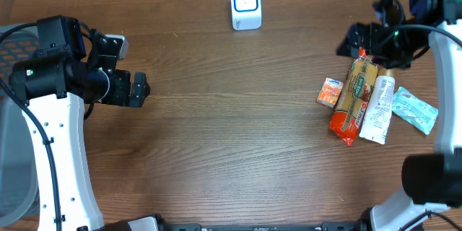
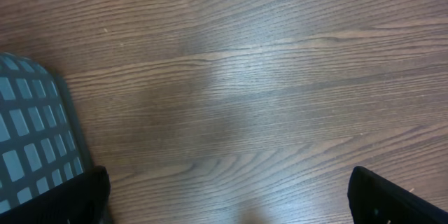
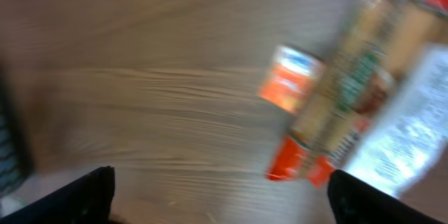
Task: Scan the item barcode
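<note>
Overhead: the scanner [image 1: 245, 4] stands at top centre. The biscuit pack [image 1: 354, 97] lies among other items at the right, just below the right claw [image 1: 364, 42]. We should pinch it across its narrow width, barcode outward.

Left wrist: the left claw [image 2: 227, 199] is spread over bare table [image 2: 245, 77], empty.

Right wrist: the fingers are spread wide and hold nothing; the pack is blurred at upper right.

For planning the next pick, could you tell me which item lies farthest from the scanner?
The teal sachet, outermost, beyond the white tube; the red packet and orange packet lie nearer.
</note>
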Available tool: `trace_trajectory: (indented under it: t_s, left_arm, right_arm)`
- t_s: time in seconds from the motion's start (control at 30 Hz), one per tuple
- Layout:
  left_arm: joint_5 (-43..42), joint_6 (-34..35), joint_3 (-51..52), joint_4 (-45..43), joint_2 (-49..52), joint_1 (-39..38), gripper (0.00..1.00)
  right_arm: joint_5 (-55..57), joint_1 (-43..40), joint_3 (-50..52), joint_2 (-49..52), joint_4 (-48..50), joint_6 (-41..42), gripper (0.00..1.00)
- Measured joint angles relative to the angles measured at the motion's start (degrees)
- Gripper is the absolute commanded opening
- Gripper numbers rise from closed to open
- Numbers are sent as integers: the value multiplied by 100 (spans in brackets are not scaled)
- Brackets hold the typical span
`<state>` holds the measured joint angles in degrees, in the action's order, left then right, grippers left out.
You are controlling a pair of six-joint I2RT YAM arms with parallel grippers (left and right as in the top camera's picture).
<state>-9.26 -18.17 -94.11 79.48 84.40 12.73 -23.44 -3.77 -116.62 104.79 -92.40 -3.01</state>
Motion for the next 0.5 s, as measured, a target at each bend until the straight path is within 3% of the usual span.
trace_trajectory:
  t_s: [0.23,0.5]
  left_arm:
    - [0,0,0,0,0,0,100]
    - [0,-2,0,0,0,0,100]
  right_arm:
    - [-1058,564,-599,-752,79,608,100]
    - [-1152,675,-605,-680,83,857,100]
